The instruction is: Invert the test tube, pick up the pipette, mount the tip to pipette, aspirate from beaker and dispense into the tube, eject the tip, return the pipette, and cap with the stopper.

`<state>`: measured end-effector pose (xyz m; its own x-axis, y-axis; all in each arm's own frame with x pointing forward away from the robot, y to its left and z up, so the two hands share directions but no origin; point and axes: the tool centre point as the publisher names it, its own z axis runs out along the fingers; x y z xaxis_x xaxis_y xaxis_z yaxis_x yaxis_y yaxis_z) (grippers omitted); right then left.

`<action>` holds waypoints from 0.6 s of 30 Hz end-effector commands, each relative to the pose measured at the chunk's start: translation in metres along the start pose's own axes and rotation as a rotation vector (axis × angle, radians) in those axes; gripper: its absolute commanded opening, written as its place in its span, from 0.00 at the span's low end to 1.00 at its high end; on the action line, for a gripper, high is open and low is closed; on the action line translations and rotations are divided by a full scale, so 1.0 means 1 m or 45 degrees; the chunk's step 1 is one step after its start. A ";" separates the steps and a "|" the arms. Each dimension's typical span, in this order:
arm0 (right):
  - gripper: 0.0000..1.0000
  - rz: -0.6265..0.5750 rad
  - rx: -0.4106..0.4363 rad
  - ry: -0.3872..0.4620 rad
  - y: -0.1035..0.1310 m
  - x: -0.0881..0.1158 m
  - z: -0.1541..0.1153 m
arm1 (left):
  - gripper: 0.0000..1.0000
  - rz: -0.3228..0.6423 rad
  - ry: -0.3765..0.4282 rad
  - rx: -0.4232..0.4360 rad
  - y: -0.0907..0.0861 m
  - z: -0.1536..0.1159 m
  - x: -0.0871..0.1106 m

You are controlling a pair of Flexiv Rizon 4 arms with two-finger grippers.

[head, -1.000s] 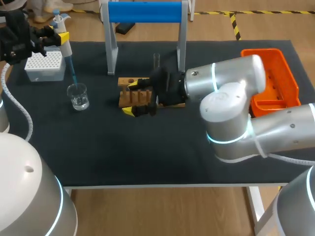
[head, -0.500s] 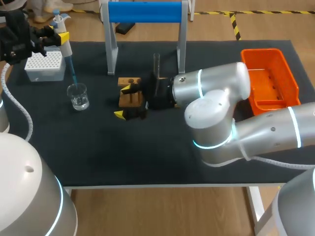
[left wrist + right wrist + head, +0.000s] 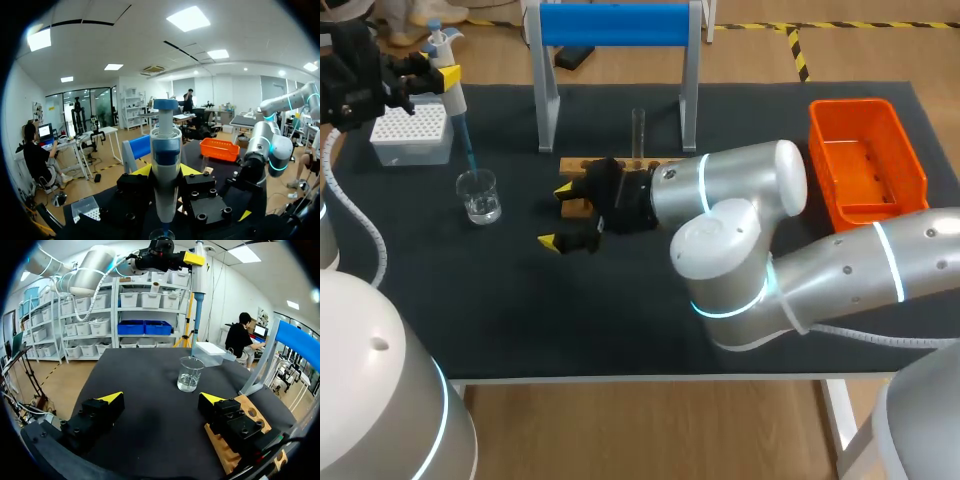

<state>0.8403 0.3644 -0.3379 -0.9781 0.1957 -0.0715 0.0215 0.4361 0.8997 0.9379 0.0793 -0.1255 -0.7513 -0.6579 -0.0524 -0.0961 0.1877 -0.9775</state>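
Pipette [image 3: 450, 92] upright over beaker [image 3: 479, 195] at the left of the worktop [image 3: 620, 300], tip [image 3: 467, 150] at the rim; contact with water unclear. Left gripper [image 3: 438, 75] fingers pinch the pipette. Test tube [image 3: 638, 128] upright in rack [image 3: 665, 163]. Right gripper [image 3: 557, 215] beside the rack, fingers spread, empty. Step, likely: aspirating. Next calls for lowering the tip straight in, then drawing.

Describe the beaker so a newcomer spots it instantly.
Find the tall frame with the blue bar at the back of the black table. Left of it sits a white tip box, and just in front of that box stands the small clear glass beaker holding a little water. Unlike the opaque box, it is see-through, with a blue-and-white pipette poised over it.
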 end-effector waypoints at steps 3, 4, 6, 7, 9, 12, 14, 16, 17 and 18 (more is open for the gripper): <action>1.00 0.002 0.029 0.001 0.001 0.001 0.003 | 0.00 0.003 -0.004 0.006 0.001 0.000 0.000; 1.00 0.003 0.030 0.001 0.001 0.001 0.003 | 0.00 0.003 -0.004 0.006 0.001 0.000 0.000; 1.00 0.005 0.042 0.006 0.000 0.002 0.003 | 0.00 0.003 -0.004 0.006 0.001 0.000 0.000; 1.00 0.009 0.047 -0.003 0.000 0.002 0.002 | 0.00 0.003 -0.004 0.006 0.001 0.000 0.000; 1.00 0.011 0.045 -0.004 0.000 0.002 0.001 | 0.00 0.003 -0.004 0.006 0.001 0.000 0.000; 1.00 0.011 0.045 -0.004 0.000 0.002 0.001 | 0.00 0.003 -0.004 0.006 0.001 0.000 0.000; 1.00 0.011 0.045 -0.004 0.000 0.002 0.001 | 0.00 0.003 -0.004 0.006 0.001 0.000 0.000; 1.00 0.011 0.045 -0.004 0.000 0.002 0.001 | 0.00 0.003 -0.004 0.006 0.001 0.000 0.000; 1.00 0.011 0.045 -0.004 0.000 0.002 0.001 | 0.00 0.003 -0.004 0.006 0.001 0.000 0.000; 1.00 0.011 0.045 -0.004 0.000 0.002 0.001 | 0.00 0.003 -0.004 0.006 0.001 0.000 0.000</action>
<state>0.8376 0.3665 -0.3405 -0.9762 0.2059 -0.0677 0.0351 0.4584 0.8880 0.9379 0.0793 -0.1255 -0.7513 -0.6579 -0.0524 -0.0961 0.1877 -0.9775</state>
